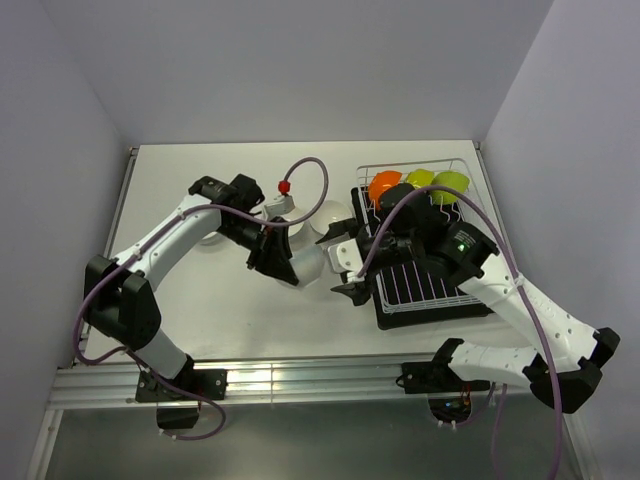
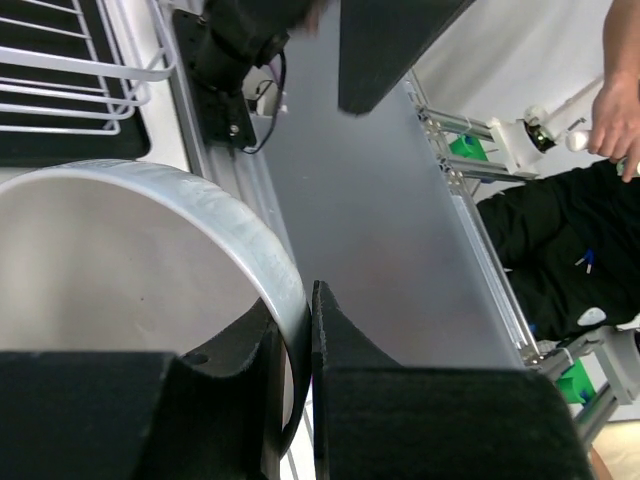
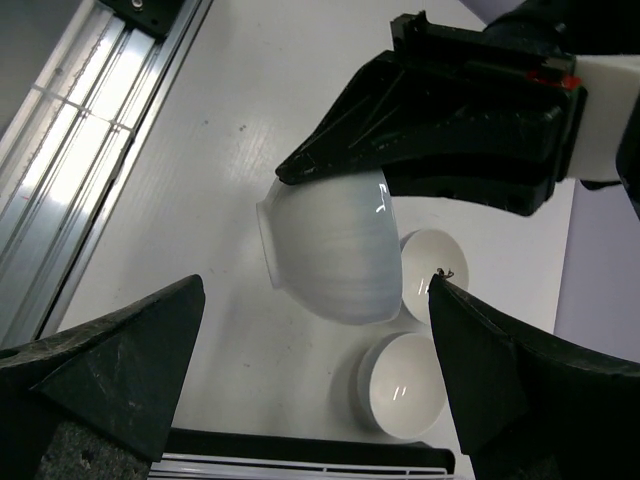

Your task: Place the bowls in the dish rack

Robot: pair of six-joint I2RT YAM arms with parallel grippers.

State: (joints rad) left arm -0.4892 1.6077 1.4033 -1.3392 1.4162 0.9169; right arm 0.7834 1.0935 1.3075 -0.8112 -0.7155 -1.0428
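Top external view: three bowls sit in the dish rack [image 1: 425,285], all at its far end, beyond the right gripper [image 1: 345,272]: the orange bowl [image 1: 383,187], a lime green bowl [image 1: 420,178] and a second lime green bowl [image 1: 451,182]. The rack rows nearest that gripper hold nothing. The left gripper [image 2: 312,330] is clamped on the rim of the held white bowl [image 3: 335,255], one finger inside the wall and one outside. The bowl is tipped on its side and appears to be off the table. It lies directly ahead of the right gripper's fingers [image 3: 120,370], which are spread wide with nothing between them. Past the held bowl, toward the right-hand finger in the right wrist view, two loose white bowls [image 3: 400,385] rest mouth-up on the table [image 3: 200,180], just beside each other. Any further white bowl cannot be confirmed. Assessment: less than half loaded. One bowl is in transit, possibly for a handover, and at least two await pickup.
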